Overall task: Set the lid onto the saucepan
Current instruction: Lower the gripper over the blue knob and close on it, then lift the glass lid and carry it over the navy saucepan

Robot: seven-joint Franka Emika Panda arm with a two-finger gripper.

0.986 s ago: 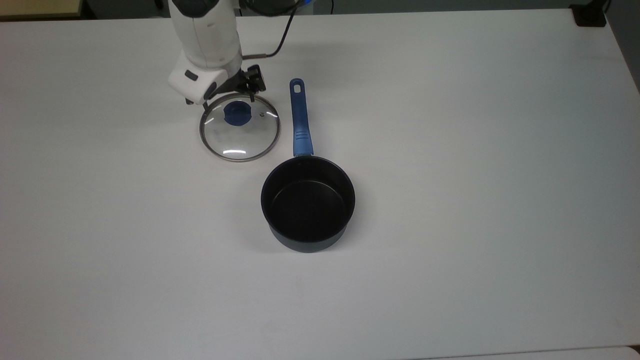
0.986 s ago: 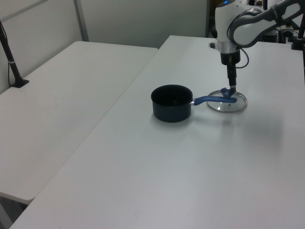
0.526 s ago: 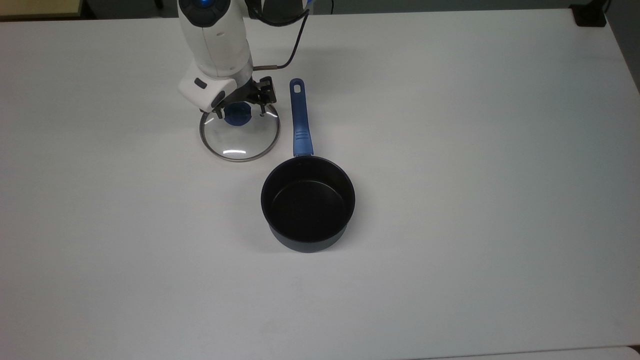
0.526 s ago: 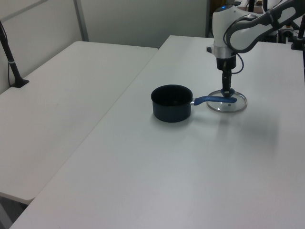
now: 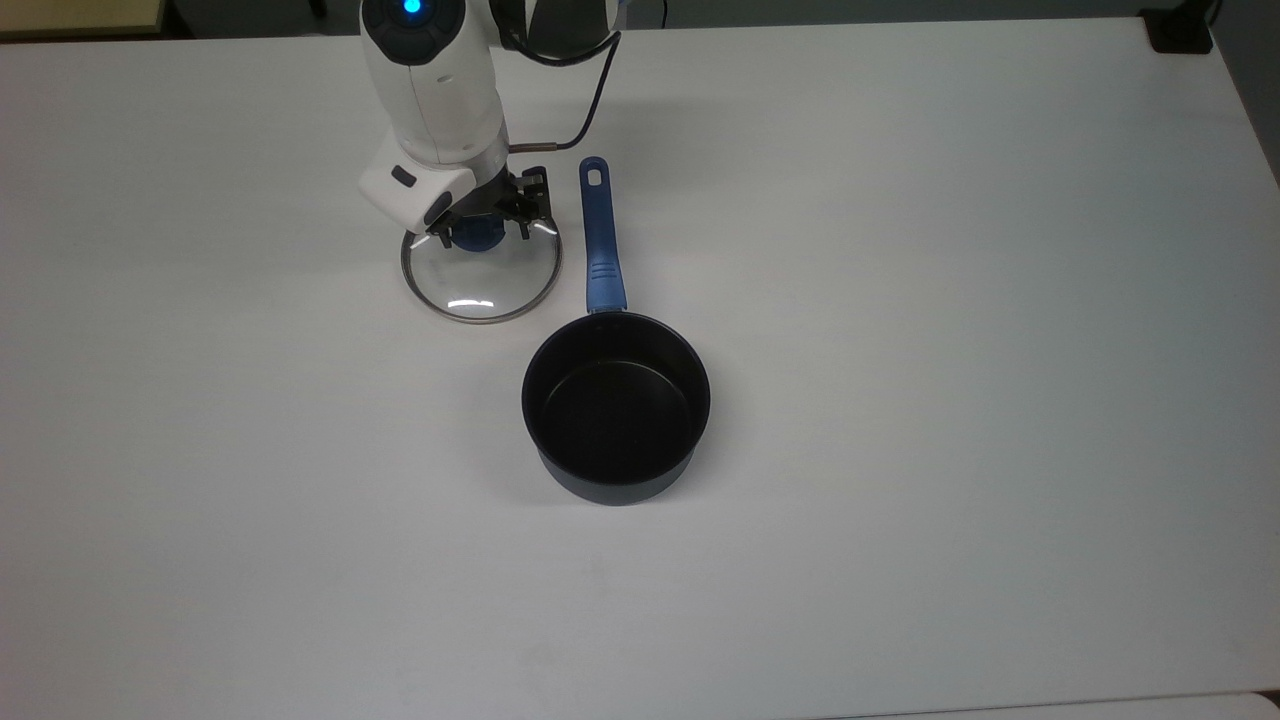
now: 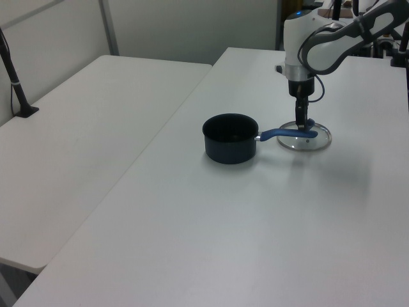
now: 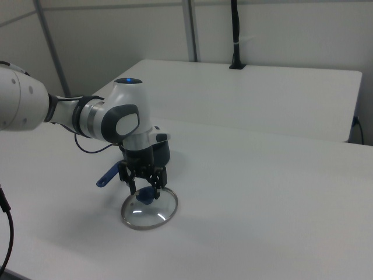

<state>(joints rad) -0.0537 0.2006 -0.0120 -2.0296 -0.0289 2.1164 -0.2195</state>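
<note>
Gripper (image 7: 144, 188) spread around the lid's (image 5: 481, 266) blue knob (image 5: 478, 236) beside the saucepan (image 5: 616, 405); next, pinch and lift.

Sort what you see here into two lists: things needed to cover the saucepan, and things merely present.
Needed for the job:
lid
saucepan
claw

Merely present:
white table
second table
black cable

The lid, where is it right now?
The lid lies flat on the white table, at the top view's left of the saucepan handle, with the gripper over its blue knob.
</note>
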